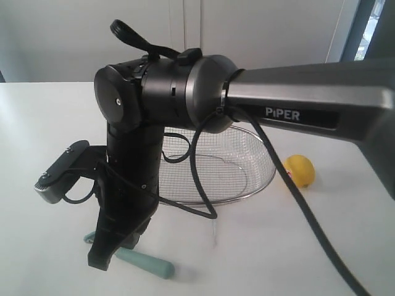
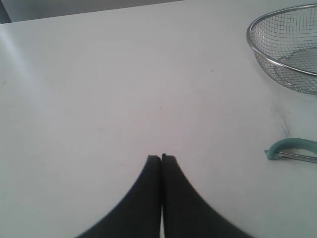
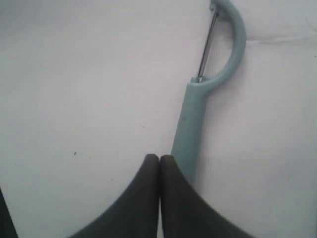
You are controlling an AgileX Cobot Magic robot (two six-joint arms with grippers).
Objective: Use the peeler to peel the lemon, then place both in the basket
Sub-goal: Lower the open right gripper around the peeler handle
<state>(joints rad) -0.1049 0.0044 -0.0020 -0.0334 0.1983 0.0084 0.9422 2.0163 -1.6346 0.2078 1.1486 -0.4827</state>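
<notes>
The teal peeler (image 1: 147, 263) lies flat on the white table near its front edge. My right gripper (image 1: 102, 262) points down just over it, shut and empty. In the right wrist view the peeler (image 3: 194, 116) runs from beside that gripper (image 3: 159, 157) out to its hooked head and blade. Behind the arm stands the wire basket (image 1: 247, 157), holding nothing that I can see. The yellow lemon (image 1: 299, 170) rests on the table just right of the basket. My left gripper (image 2: 161, 157) is shut over bare table, with the basket (image 2: 277, 59) and the peeler head (image 2: 292, 147) off to one side.
The right arm's dark body (image 1: 154, 92) reaches across from the right and hides part of the basket. A black cable (image 1: 296, 197) loops from the arm down past the lemon. A pale wall stands behind the table.
</notes>
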